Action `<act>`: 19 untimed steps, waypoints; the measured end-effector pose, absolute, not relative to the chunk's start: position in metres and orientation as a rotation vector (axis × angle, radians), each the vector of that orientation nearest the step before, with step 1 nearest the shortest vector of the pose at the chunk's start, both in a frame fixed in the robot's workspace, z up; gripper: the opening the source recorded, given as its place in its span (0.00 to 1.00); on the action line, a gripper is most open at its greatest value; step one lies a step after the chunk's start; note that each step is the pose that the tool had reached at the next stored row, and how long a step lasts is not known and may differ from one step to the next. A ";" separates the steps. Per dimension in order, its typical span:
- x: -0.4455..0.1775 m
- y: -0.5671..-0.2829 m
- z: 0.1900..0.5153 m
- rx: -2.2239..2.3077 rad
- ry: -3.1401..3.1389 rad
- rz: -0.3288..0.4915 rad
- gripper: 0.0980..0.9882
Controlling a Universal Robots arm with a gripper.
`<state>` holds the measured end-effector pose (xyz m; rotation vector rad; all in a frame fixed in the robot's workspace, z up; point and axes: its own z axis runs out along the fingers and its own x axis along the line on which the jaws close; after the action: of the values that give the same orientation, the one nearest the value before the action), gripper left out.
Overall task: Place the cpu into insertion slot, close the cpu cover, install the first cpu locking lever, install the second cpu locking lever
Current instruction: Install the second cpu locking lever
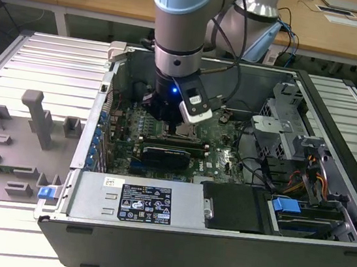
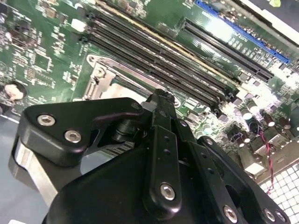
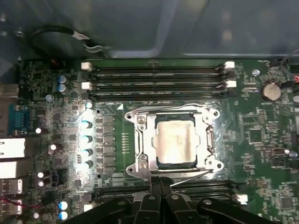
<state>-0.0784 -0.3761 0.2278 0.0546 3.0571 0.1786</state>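
In the first wrist view the cpu (image 3: 175, 142), pale silver-beige, lies flat in the black-rimmed insertion slot (image 3: 175, 164). The silver cpu cover (image 3: 141, 140) is down around it, framing the chip. One thin wire lever (image 3: 187, 105) runs along the cover's side toward the memory slots. Another wire lever (image 3: 189, 179) runs along the opposite side and ends at my gripper (image 3: 159, 183). The black fingers are shut together, just off that edge of the socket. In the second wrist view the gripper (image 2: 161, 96) hovers low over the socket's silver frame (image 2: 100, 74). In the exterior view the arm reaches down into the case by the socket (image 1: 182, 132).
Long black memory slots (image 3: 159, 74) flank the socket on both sides. The open grey case (image 1: 216, 250) walls in the green motherboard (image 1: 126, 133). A drive cage (image 1: 284, 131) crowds the exterior view's right. A grey fixture tray (image 1: 26, 140) lies outside, on its left.
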 end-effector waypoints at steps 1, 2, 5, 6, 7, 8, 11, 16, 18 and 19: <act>-0.080 -0.377 0.226 0.052 3.057 0.187 0.01; -0.082 -0.379 0.225 0.050 3.057 0.193 0.01; -0.085 -0.388 0.219 0.027 3.054 0.260 0.01; -0.087 -0.389 0.218 0.021 3.053 0.276 0.01; -0.088 -0.390 0.217 0.017 3.052 0.284 0.01; -0.090 -0.392 0.216 0.014 3.052 0.289 0.01; -0.092 -0.398 0.213 0.001 3.050 0.324 0.01; -0.092 -0.399 0.206 0.005 3.039 0.416 0.01; -0.093 -0.399 0.202 0.005 3.037 0.430 0.01; -0.094 -0.399 0.201 0.006 3.036 0.431 0.01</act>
<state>-0.0936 -0.3987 0.2010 0.0055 3.0365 0.4309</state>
